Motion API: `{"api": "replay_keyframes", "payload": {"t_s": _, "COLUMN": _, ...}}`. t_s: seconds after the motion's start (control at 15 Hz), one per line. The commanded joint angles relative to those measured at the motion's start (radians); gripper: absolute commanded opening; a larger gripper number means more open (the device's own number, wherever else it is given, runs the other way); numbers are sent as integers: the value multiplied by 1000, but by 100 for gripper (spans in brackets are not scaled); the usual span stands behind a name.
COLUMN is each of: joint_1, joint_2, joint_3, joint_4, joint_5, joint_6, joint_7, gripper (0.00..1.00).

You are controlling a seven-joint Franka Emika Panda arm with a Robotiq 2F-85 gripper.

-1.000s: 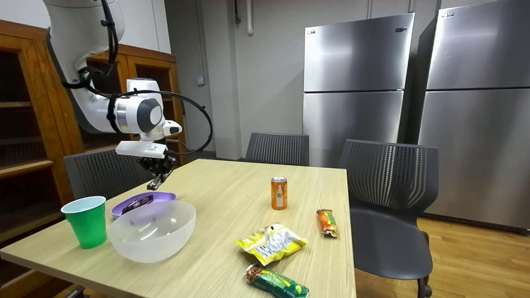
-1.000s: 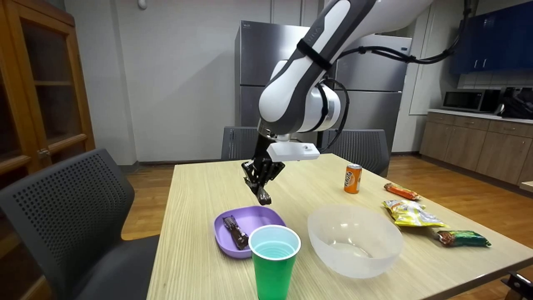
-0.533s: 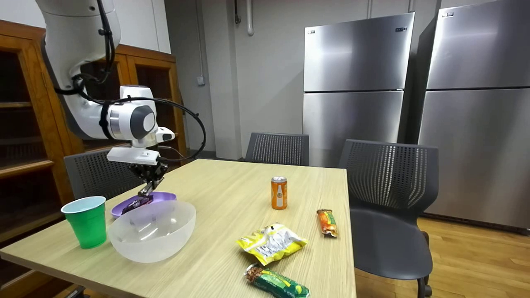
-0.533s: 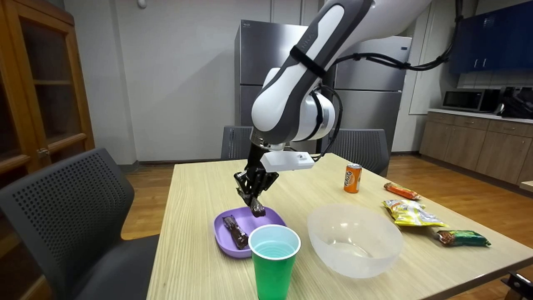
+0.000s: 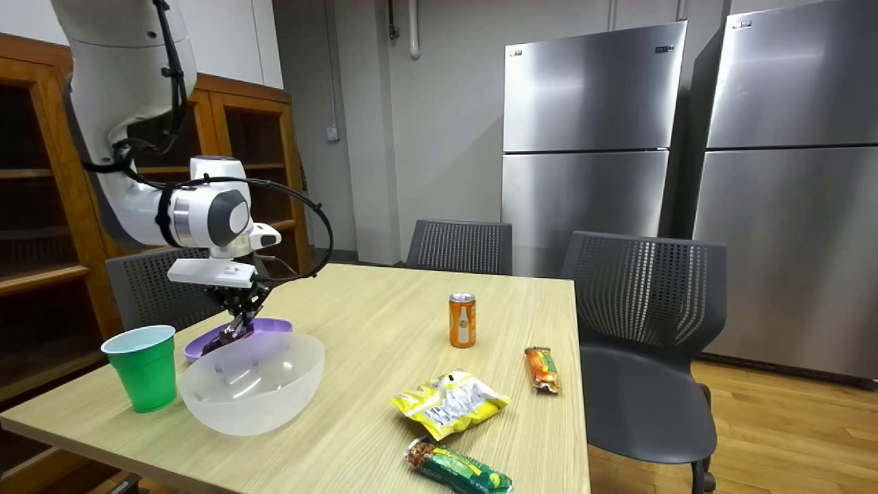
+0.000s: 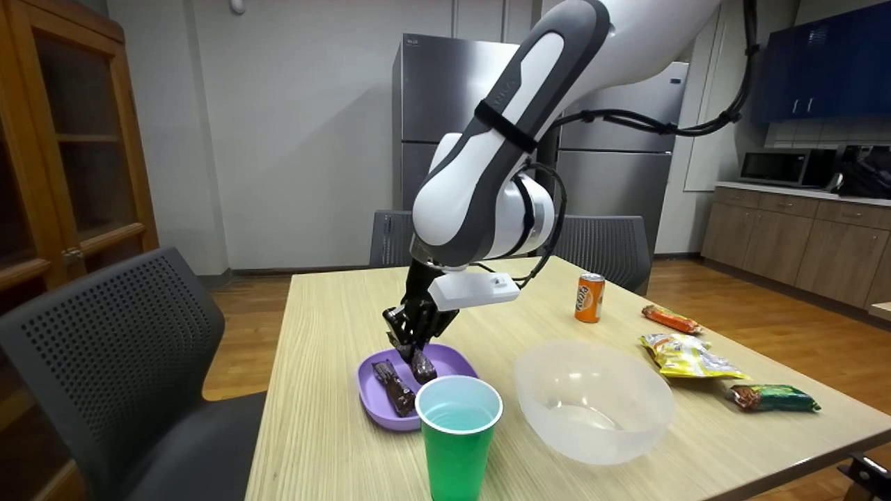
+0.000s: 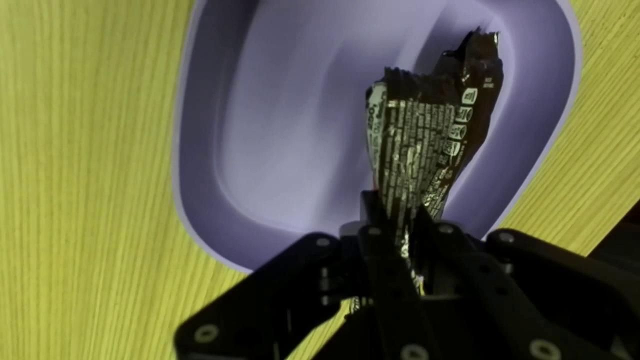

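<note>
The tool [image 7: 398, 220] was narrow, and it held by a firm-looking pinch one dark brown wrapped bar [image 7: 412, 140], which tilted down over the purple plate [image 7: 280, 150]. The lower end of this bar was inside the outline of the plate, but it could not be told whether it touched the bottom. A second dark wrapped bar [image 7: 480, 90] lay in the plate, just beside the held one and partly covered by it in the wrist view. Judging from this, the step in hand seemed to be the setting down of the held bar into the plate. The next move appeared to call for a gentle opening of the tool once the bar had support, without pushing its neighbour. On the table [image 5: 384, 309], the green cup [image 6: 456, 445] and the frosted bowl [image 6: 592, 445] stood near the plate, while the orange Fanta can [image 6: 590, 299] and the yellow snack bag [image 5: 453, 405] were well apart from it.
</note>
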Motion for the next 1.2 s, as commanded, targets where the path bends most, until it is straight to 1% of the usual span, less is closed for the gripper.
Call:
{"api": "replay_keyframes", "payload": {"t_s": 0.0, "joint_1": 14, "joint_2": 4, "joint_3": -9, "joint_4": 6, "joint_5": -1, "joint_6": 17, "joint_7": -6, "gripper": 39}}
{"api": "replay_keyframes", "payload": {"t_s": 0.07, "joint_1": 5, "joint_2": -5, "joint_3": -2, "joint_4": -5, "joint_5": -7, "joint_6": 20, "joint_7": -26, "gripper": 40}}
{"api": "replay_keyframes", "payload": {"t_s": 0.13, "joint_1": 3, "joint_2": -13, "joint_3": -2, "joint_4": -13, "joint_5": -12, "joint_6": 27, "joint_7": -33, "gripper": 45}}
{"api": "replay_keyframes", "payload": {"t_s": 0.4, "joint_1": -29, "joint_2": -55, "joint_3": 18, "joint_4": -48, "joint_5": -25, "joint_6": 36, "joint_7": -105, "gripper": 77}}
{"api": "replay_keyframes", "payload": {"t_s": 0.6, "joint_1": -70, "joint_2": -98, "joint_3": 43, "joint_4": -72, "joint_5": -23, "joint_6": 22, "joint_7": -181, "gripper": 98}}
{"api": "replay_keyframes", "payload": {"t_s": 0.67, "joint_1": -84, "joint_2": -111, "joint_3": 53, "joint_4": -77, "joint_5": -20, "joint_6": 12, "joint_7": -203, "gripper": 100}}
{"api": "replay_keyframes", "payload": {"t_s": 0.73, "joint_1": -71, "joint_2": -127, "joint_3": 27, "joint_4": -78, "joint_5": -32, "joint_6": -14, "joint_7": -198, "gripper": 100}}
{"api": "replay_keyframes", "payload": {"t_s": 0.8, "joint_1": -80, "joint_2": -137, "joint_3": 27, "joint_4": -79, "joint_5": -33, "joint_6": -31, "joint_7": -210, "gripper": 100}}
{"api": "replay_keyframes", "payload": {"t_s": 1.13, "joint_1": -141, "joint_2": -182, "joint_3": 41, "joint_4": -84, "joint_5": 1, "joint_6": -85, "joint_7": -249, "gripper": 100}}
